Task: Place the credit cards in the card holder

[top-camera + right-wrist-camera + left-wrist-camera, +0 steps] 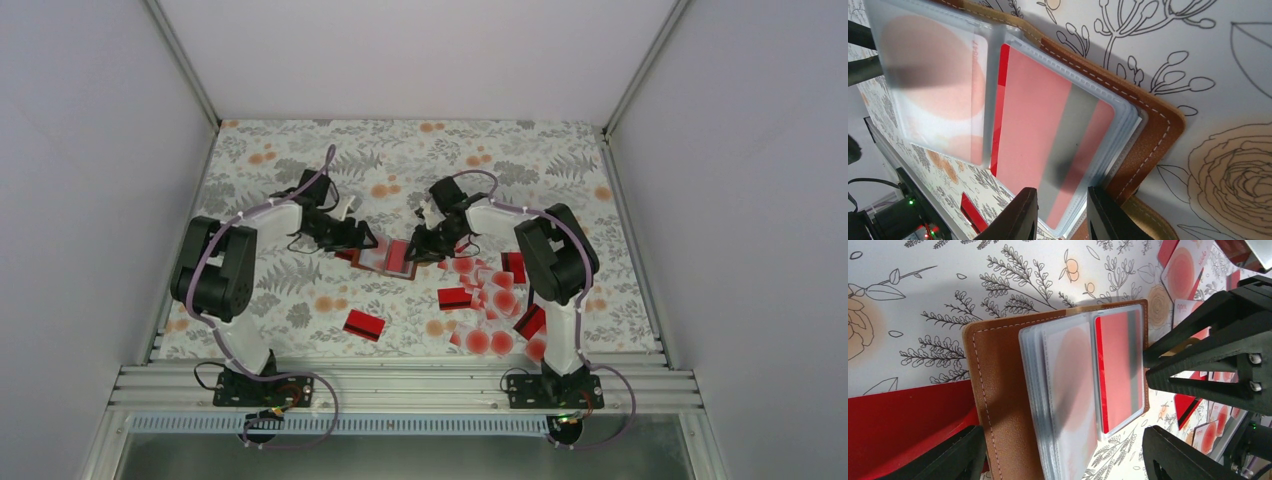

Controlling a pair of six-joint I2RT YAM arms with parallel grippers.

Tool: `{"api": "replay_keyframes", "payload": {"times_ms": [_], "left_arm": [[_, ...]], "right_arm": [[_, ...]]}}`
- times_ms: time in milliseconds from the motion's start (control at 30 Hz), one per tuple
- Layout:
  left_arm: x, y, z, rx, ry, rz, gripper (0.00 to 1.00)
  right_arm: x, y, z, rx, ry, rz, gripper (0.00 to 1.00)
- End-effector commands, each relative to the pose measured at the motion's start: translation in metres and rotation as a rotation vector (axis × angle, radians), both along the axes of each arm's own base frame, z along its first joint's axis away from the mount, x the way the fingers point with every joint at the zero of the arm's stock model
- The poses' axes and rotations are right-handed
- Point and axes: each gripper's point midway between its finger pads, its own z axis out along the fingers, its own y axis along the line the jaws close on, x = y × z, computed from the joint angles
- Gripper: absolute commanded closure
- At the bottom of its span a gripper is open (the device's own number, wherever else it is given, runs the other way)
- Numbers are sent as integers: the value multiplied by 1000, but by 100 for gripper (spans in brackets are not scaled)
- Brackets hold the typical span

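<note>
**Left pincer (1068, 460) wide, right pincer (1063, 220) narrow: card holder (998, 390) may slide**

Left straddles the open holder at mid tabletop (300, 160); whether the right nips the sleeve (1125, 117) edge, I cannot tell. A tug could drag the unpinned holder or pull the sleeved red card (1118, 370) out. Loose credit cards (490, 300) lie near right. Floral cover, white walls (400, 50).

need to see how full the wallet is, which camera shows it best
The left wrist view: the open wallet lies mostly in frame, its clear sleeves fanned, a red card in one. The right wrist view is closer but crops its far half. The top view shows it only small and distant.
</note>
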Motion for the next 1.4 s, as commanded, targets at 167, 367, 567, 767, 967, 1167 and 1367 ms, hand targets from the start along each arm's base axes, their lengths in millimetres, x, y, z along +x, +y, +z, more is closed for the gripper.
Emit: {"api": "replay_keyframes", "payload": {"times_ms": [167,367,567,767,967,1167,1367], "left_arm": [[-13,-20,25,-147,10,-40,22],[-14,-22,29,-169,8,-44,22],[-16,-23,31,-181,10,-41,22],[-17,-21,28,-172,11,-34,22],[-17,-22,32,-180,12,-28,23],[-15,-26,50,-198,-11,-27,23],[-20,-36,47,-206,2,-49,23]], "right_arm": [[-15,-14,-38,-96,39,-3,74],[-16,-13,-38,-90,39,-5,74],[-17,-13,-38,-90,41,-5,74],[-16,-11,-36,-88,36,-3,74],[-16,-11,-34,-84,33,-2,74],[-14,-9,-34,-78,34,-1,74],[-10,-5,-33,-70,30,-1,74]]}}
